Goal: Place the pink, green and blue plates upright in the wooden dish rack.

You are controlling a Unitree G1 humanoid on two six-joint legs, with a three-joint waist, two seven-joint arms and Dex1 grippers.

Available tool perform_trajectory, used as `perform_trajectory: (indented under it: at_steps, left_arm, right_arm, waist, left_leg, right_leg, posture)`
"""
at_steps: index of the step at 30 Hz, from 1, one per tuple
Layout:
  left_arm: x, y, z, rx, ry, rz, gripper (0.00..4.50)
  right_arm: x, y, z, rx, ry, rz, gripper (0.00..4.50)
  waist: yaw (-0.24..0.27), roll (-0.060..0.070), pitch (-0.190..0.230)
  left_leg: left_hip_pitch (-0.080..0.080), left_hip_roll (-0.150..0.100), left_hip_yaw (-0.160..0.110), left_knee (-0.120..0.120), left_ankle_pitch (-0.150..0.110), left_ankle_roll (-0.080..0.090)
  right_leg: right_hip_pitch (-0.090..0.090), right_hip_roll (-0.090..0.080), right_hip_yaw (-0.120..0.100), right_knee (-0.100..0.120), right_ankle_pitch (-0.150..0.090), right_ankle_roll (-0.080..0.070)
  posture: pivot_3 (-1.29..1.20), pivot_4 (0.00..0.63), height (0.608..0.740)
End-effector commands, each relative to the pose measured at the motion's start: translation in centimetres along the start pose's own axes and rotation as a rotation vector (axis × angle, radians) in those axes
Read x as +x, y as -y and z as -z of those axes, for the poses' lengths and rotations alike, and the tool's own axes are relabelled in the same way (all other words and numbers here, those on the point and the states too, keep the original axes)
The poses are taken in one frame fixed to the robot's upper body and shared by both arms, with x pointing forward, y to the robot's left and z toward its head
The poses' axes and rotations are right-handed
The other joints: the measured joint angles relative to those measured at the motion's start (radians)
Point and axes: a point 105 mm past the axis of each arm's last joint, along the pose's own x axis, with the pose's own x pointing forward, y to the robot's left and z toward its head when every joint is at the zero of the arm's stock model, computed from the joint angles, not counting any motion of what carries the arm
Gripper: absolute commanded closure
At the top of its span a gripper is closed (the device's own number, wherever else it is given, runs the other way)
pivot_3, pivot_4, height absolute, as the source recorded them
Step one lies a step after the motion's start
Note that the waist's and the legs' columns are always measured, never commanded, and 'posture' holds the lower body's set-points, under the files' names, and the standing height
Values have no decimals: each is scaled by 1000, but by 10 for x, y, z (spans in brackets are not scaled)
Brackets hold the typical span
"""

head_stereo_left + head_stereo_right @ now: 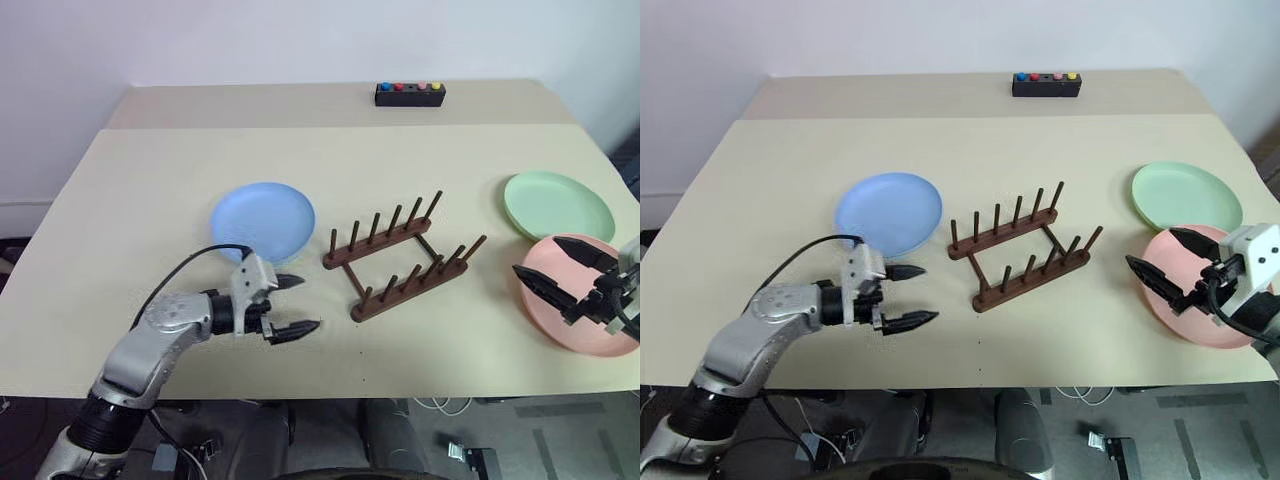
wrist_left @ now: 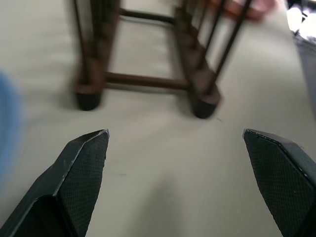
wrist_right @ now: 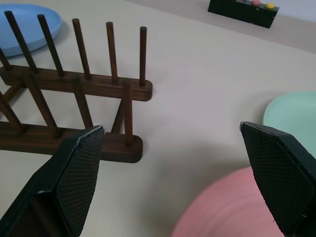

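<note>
Left gripper wide, empty; right gripper wide over pink plate. Risk: flat plate slips sideways when pinched.

Even, diffuse light falls from above on the beige table; it is bright without harsh glare; shadows are soft and short, a faint one lying under the dark brown wooden dish rack and a pale one beneath the left hand; the head views are sharp across the frame; the left wrist view is smeared, its rack pegs and the light blue round plastic plate blurred; the right wrist view is crisp, the salmon pink round plate slightly soft.
</note>
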Motion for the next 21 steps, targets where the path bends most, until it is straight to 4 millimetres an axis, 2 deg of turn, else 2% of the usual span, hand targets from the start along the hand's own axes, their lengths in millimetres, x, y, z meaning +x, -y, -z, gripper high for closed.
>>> perform_trajectory:
  at_steps: [1, 7, 12, 16, 19, 21]
  left_arm:
    - [14, 9, 1, 69, -33, 87, 0]
    - [53, 11, 8, 109, -52, 124, 0]
    - [67, 10, 9, 105, -39, 103, 0]
    - [69, 7, 12, 91, -29, 78, 0]
    - [75, 4, 14, 113, -20, 44, 777]
    - [76, 4, 14, 117, -9, 35, 1667]
  right_arm:
    - [-7, -11, -14, -14, 27, -35, 16]
    - [-11, -70, 1, 12, -89, -252, 16]
    - [-7, -104, 8, 13, -122, -324, 16]
    - [-2, -118, 10, 30, -113, -332, 16]
    - [-1, -124, 10, 40, -102, -337, 0]
    - [-1, -125, 11, 43, -103, -333, 0]
  waist:
    - [2, 0, 0]
    - [1, 0, 0]
    - [1, 0, -1]
    - [5, 0, -1]
    - [5, 0, -1]
    - [5, 0, -1]
  left_leg:
    - [0, 0, 0, 0, 0, 0]
    - [0, 0, 0, 0, 0, 0]
    - [0, 0, 0, 0, 0, 0]
    - [0, 0, -1, 1, 0, 0]
    - [1, 0, -1, 1, 0, 0]
    - [1, 0, -1, 1, 0, 0]
  right_leg:
    - [0, 0, 0, 0, 0, -1]
    - [0, 0, 0, 0, 0, 1]
    - [1, 0, 0, 0, 0, 1]
    - [2, 0, 0, -1, -1, 0]
    - [2, 0, 0, -1, -2, -2]
    - [3, 0, 0, -1, -2, -1]
  posture:
    - [0, 150, 740]
    - [0, 150, 740]
    - [0, 150, 740]
    - [0, 150, 740]
    - [0, 150, 740]
    - [0, 150, 740]
